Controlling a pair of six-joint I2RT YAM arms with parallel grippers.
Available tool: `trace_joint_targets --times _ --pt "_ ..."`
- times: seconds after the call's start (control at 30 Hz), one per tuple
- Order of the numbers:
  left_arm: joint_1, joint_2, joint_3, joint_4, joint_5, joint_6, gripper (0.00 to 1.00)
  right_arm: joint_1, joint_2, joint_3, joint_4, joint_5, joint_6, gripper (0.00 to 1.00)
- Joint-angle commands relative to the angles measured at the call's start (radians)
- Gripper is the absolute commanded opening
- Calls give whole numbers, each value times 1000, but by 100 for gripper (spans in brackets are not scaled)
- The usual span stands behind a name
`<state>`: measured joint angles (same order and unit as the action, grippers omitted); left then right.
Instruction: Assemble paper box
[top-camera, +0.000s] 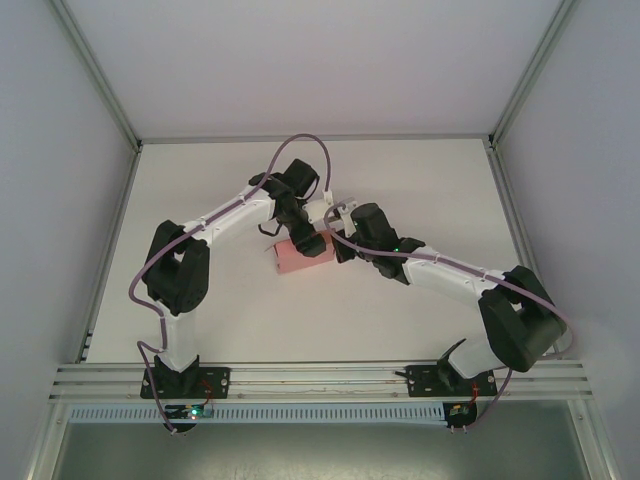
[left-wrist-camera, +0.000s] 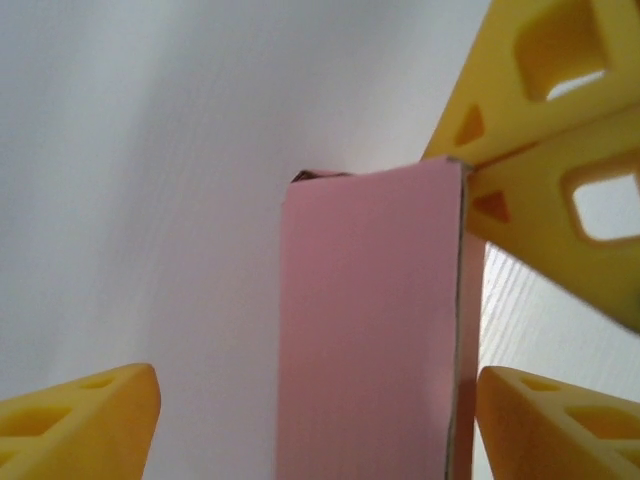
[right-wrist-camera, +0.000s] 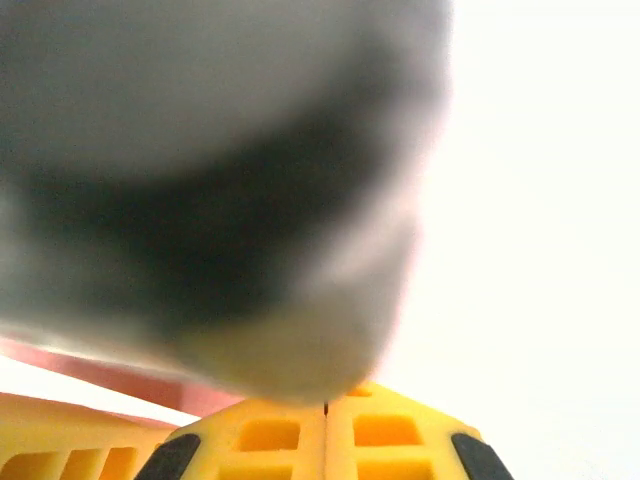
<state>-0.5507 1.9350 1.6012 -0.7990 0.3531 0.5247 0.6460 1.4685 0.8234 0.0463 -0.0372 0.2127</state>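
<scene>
Two arms reach in from the near edge of the worktop (top-camera: 250, 320) and meet at mid-table, right over the paper box (top-camera: 298, 260). That box is a small pink carton lying on the worktop, its long axis running roughly side to side with a slight tilt.

Down at the left wrist now: the left fingers (left-wrist-camera: 80, 425) are spread wide, one on each side of the box (left-wrist-camera: 370, 320), gripping nothing. There's clear daylight on one side, while the other finger (left-wrist-camera: 560, 425) sits just beside the card edge. From here the box runs straight away from the fingers, long axis in line with the reach, so they straddle its narrow width.

Further along, at the far end of the box, the right fingers (left-wrist-camera: 540, 190) come in from the opposite side and touch its top corner. In their own view, the right fingers (right-wrist-camera: 385, 435) are pressed flat together with nothing between them. A sliver of pink (right-wrist-camera: 100, 365) sits off to the side under a blurred grey-and-black mass too soft to name.

My read: the left arm is the better placed of the two, since it only has to close across that short width. I can't tell whether the far end flap is tucked.
</scene>
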Motion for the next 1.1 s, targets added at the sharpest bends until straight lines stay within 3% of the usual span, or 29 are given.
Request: trace_joint_targets --times 0.0,0.03,0.3,0.37,0.47,0.57,0.67,0.77,0.83,0.97,1.07 --pt "-9 -97 10 28 -14 -51 89 12 6 11 -132 68 77 0" --pt "-9 -116 -3 37 -26 -68 100 14 11 18 -141 75 82 0" --pt "-9 -324 -144 46 -339 -365 100 37 19 76 -209 127 105 0" --pt "-11 -380 -207 24 -380 -427 95 40 25 93 -222 134 109 0" --pt "-10 -432 -289 -3 -393 -509 79 40 42 119 -249 134 108 0" --pt "-11 -462 -345 -15 -378 -568 77 41 66 147 -279 130 102 0" --pt "-11 -469 -392 8 -435 -580 74 41 71 151 -278 112 90 0" --pt "-6 -438 -393 28 -459 -588 69 41 68 154 -278 102 76 0" --pt "3 -413 -373 49 -466 -626 58 41 70 153 -278 96 68 0" --pt "31 -380 -346 78 -331 -650 50 41 73 149 -279 94 62 0" --pt "32 -360 -335 75 -342 -652 47 41 74 149 -282 92 55 0"
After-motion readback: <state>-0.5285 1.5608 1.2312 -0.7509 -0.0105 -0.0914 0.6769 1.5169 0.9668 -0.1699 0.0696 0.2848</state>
